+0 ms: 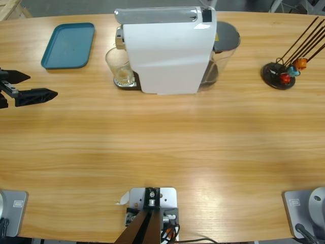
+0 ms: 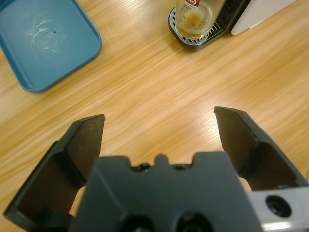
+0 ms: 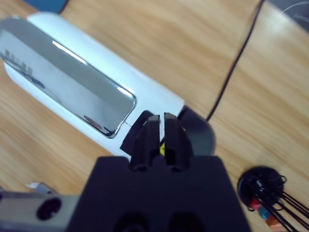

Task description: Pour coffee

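Left wrist view: hand (image 2: 159, 128) wide apart.

Glass (image 1: 121, 69): right side hidden behind white coffee machine (image 1: 167, 51). Capsule stand (image 1: 278, 75): wires cut off at right edge. Left gripper (image 1: 23, 87): arm out of frame.

Robot test bench, long wooden table (image 1: 162, 147), coffee machine (image 1: 167, 48), capsule stand (image 1: 278, 75)

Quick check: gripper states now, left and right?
Left gripper: open, holding nothing, above bare table short of the glass.
Right gripper: fingers shut, nothing between them, above the coffee machine.
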`<state>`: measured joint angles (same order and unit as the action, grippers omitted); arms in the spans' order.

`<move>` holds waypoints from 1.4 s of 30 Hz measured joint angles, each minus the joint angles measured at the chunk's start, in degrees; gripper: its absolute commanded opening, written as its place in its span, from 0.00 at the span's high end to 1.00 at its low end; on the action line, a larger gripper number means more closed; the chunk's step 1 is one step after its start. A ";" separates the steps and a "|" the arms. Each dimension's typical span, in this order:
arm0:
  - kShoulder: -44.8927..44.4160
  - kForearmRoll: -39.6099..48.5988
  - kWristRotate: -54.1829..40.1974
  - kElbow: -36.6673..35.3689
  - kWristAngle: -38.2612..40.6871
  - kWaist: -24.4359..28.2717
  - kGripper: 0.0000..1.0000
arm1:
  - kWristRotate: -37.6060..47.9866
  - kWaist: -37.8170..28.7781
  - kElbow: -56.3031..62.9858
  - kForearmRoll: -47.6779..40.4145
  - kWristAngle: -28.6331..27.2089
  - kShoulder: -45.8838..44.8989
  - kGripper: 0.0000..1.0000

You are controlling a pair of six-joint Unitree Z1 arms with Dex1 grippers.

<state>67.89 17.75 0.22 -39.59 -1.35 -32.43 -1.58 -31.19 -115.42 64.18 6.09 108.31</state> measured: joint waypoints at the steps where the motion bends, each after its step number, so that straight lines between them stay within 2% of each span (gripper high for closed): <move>1: 0.12 0.00 0.00 0.00 0.00 0.00 0.01 | 0.01 0.00 -0.10 0.00 -0.53 -0.75 0.00; 5: 0.65 0.00 0.00 -0.01 0.00 0.01 0.01 | 0.23 -0.01 2.30 -0.12 -0.89 -6.03 0.00; 9: 1.10 -0.46 -0.03 -0.01 0.03 0.02 0.01 | 0.99 -0.43 11.30 -1.40 -0.04 -11.27 0.00; 13: 0.99 -3.74 -1.06 0.39 0.13 0.07 0.01 | 2.29 -2.63 26.81 -9.52 1.50 -17.58 0.00; 19: -1.67 -13.56 -3.87 6.04 4.07 0.07 0.01 | 2.92 -3.03 45.03 -22.98 4.22 -26.02 0.00; 24: -1.74 -20.25 -6.11 9.63 11.10 0.07 0.02 | 0.87 -3.06 52.36 -29.13 6.80 -28.76 0.00; 29: -0.19 -22.09 -7.20 10.44 16.67 0.02 0.02 | -0.23 -3.13 59.59 -34.29 7.03 -32.11 0.00; 35: 0.08 -22.82 -7.99 11.46 17.41 0.01 0.09 | -0.39 -3.17 68.38 -41.74 8.46 -36.16 0.00; 42: 0.08 -22.84 -10.37 12.50 17.00 0.01 0.10 | -1.75 -3.18 74.87 -46.11 10.36 -38.40 0.00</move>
<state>67.97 -5.09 -10.16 -27.09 15.66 -32.43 -3.33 -34.37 -40.55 18.07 16.45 69.91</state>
